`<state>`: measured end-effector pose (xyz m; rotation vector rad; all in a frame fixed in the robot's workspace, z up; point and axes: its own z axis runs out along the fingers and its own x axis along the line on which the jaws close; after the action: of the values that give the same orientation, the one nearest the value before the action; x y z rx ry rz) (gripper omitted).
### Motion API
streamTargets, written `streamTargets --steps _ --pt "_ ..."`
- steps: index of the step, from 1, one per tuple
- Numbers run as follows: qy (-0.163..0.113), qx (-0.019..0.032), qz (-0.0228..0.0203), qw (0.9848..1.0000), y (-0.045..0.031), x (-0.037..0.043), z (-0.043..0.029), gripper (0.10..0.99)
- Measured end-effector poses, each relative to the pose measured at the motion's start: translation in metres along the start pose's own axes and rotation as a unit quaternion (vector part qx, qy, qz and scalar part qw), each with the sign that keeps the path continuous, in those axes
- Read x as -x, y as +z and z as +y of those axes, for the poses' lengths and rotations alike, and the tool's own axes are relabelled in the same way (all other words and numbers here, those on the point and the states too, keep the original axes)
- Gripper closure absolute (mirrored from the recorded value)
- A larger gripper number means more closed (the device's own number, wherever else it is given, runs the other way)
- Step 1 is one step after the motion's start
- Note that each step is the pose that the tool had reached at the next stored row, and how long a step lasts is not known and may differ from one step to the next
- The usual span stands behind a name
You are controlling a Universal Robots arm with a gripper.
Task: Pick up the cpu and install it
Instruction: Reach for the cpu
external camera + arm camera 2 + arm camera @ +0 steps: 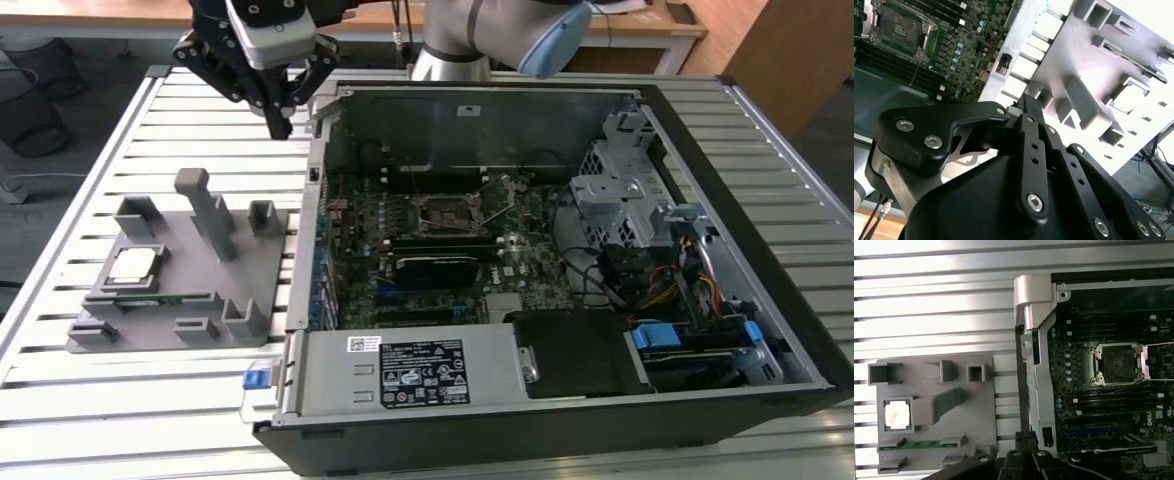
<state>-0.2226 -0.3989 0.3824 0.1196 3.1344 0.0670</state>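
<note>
The cpu (134, 265) is a small silver square lying flat in a recess of the grey holder block (200, 290), at the exterior view's left. The first wrist view shows the cpu (897, 416) bright white in the holder block (954, 410). My gripper (280, 125) hangs above the slatted table, beyond the holder's far end and beside the case's corner, well apart from the cpu. Its fingers meet at the tips with nothing between them, as both wrist views show for the gripper (1026, 436) (1030, 106). The empty cpu socket (447, 213) (1117, 363) sits on the motherboard with its frame raised.
The open computer case (747, 200) fills the exterior view's right, with its metal wall (320, 180) standing between the holder and the motherboard. A green memory stick (140, 300) (919, 445) lies in the holder. Cables and a drive cage (627, 190) crowd the case's right side.
</note>
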Motion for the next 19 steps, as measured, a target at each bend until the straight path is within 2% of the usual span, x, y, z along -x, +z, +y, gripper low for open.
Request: streamTargets --steps 9,19 --pt "0.000 -0.0004 0.0047 1.0000 0.0022 -0.0113 -0.0010 0.980" --pt "0.001 -0.0013 0.0156 0.9999 0.0055 -0.0208 -0.0019 0.980"
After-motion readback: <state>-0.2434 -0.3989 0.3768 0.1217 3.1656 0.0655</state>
